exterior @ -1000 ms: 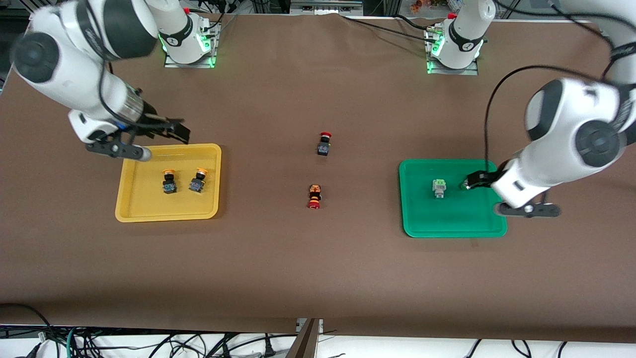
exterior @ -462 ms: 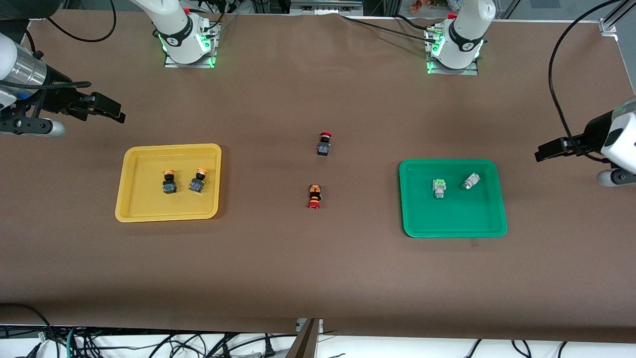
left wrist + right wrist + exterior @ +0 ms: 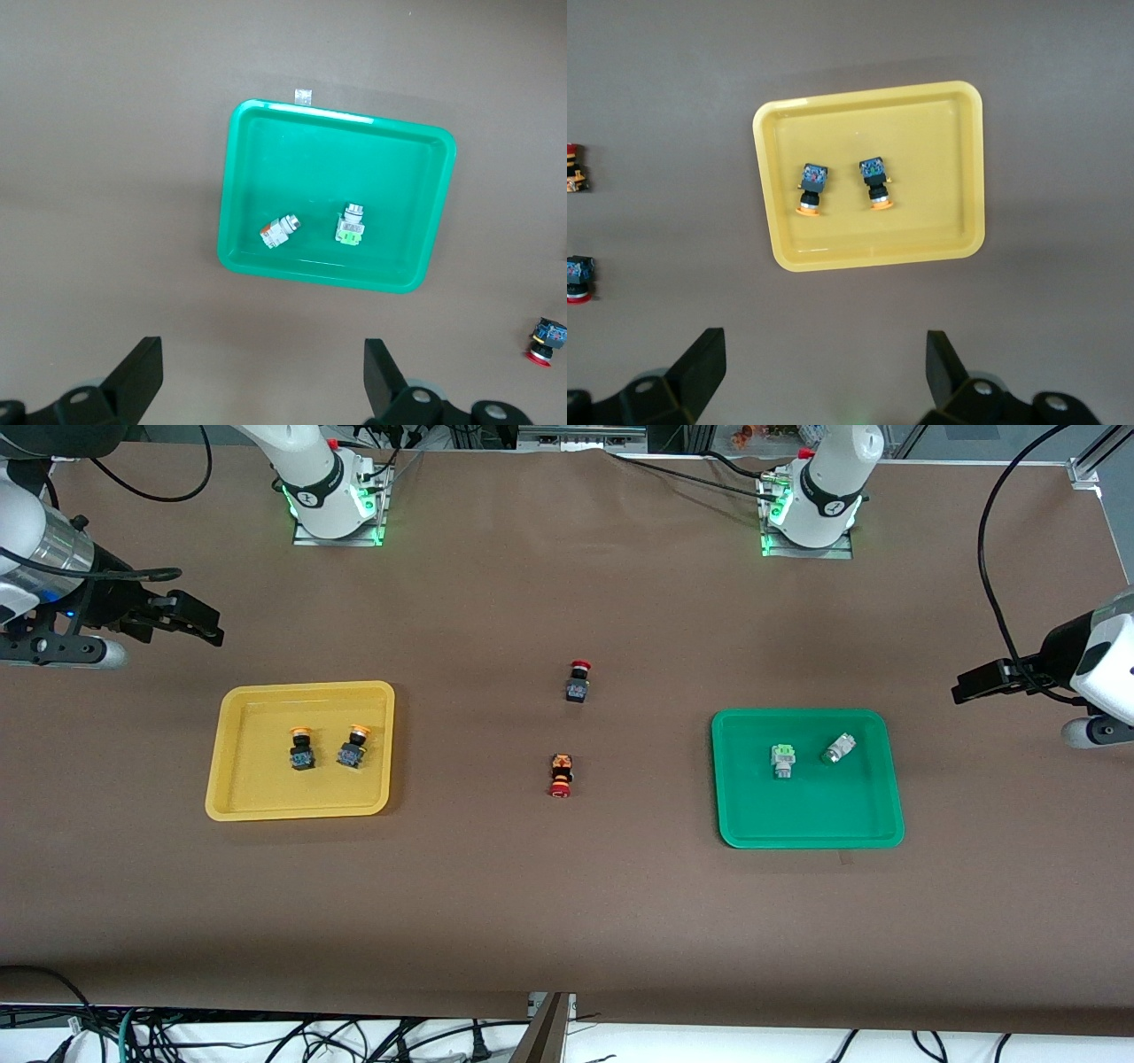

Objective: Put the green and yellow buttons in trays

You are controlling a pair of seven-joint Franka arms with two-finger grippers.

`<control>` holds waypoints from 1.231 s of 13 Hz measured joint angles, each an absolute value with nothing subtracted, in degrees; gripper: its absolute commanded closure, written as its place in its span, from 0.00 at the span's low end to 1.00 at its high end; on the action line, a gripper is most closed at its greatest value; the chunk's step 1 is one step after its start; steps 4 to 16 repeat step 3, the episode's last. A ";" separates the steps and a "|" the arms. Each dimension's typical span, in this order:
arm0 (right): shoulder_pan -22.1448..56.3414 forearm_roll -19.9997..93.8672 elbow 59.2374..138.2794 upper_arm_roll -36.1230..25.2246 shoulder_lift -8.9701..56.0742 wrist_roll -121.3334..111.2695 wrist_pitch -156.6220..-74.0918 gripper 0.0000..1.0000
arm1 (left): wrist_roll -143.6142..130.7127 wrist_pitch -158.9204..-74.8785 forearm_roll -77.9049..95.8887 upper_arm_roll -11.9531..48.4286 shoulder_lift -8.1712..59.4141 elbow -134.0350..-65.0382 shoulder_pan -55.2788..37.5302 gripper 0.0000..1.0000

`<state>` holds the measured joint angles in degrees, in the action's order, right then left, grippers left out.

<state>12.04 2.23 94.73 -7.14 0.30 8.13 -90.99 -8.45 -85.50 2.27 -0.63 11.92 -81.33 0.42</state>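
Note:
Two yellow-capped buttons (image 3: pixel 302 748) (image 3: pixel 353 747) lie side by side in the yellow tray (image 3: pixel 239 802), also seen in the right wrist view (image 3: pixel 812 189) (image 3: pixel 876 183) (image 3: pixel 957 248). Two pale-green buttons (image 3: pixel 782 760) (image 3: pixel 837 748) lie in the green tray (image 3: pixel 877 828), also seen in the left wrist view (image 3: pixel 351 225) (image 3: pixel 279 231) (image 3: pixel 416 159). My right gripper (image 3: pixel 190 620) is open and empty, raised over bare table at the right arm's end (image 3: pixel 824 367). My left gripper (image 3: pixel 979 682) is open and empty, raised over bare table at the left arm's end (image 3: pixel 263 376).
Two red-capped black switches (image 3: pixel 578 681) (image 3: pixel 560 774) lie at the table's middle between the trays. One shows in the left wrist view (image 3: pixel 545 339), both in the right wrist view (image 3: pixel 576 168) (image 3: pixel 578 279). A small white tag (image 3: pixel 303 96) lies by the green tray's rim.
Both arms have pulled up and away from the trays toward their table ends. The left gripper let go of the second pale-green button, which now lies in the green tray.

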 measured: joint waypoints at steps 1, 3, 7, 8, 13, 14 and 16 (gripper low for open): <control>12.04 2.22 93.53 -7.14 0.92 8.12 -90.97 0.00 | -8.45 -85.50 2.27 -0.62 11.95 -81.33 0.34 0.00; 12.04 2.13 91.64 -7.14 2.19 8.07 -90.80 0.00 | -8.45 -85.56 2.27 -0.76 11.98 -81.18 0.41 0.00; 12.04 2.13 91.64 -7.14 2.19 8.07 -90.80 0.00 | -8.45 -85.56 2.27 -0.76 11.98 -81.18 0.41 0.00; 12.04 2.13 91.64 -7.14 2.19 8.07 -90.80 0.00 | -8.45 -85.56 2.27 -0.76 11.98 -81.18 0.41 0.00; 12.04 2.13 91.64 -7.14 2.19 8.07 -90.80 0.00 | -8.45 -85.56 2.27 -0.76 11.98 -81.18 0.41 0.00; 12.04 2.13 91.64 -7.14 2.19 8.07 -90.80 0.00 | -8.45 -85.56 2.27 -0.76 11.98 -81.18 0.41 0.00; 12.04 2.13 91.64 -7.14 2.19 8.07 -90.80 0.00 | -8.45 -85.56 2.27 -0.76 11.98 -81.18 0.41 0.00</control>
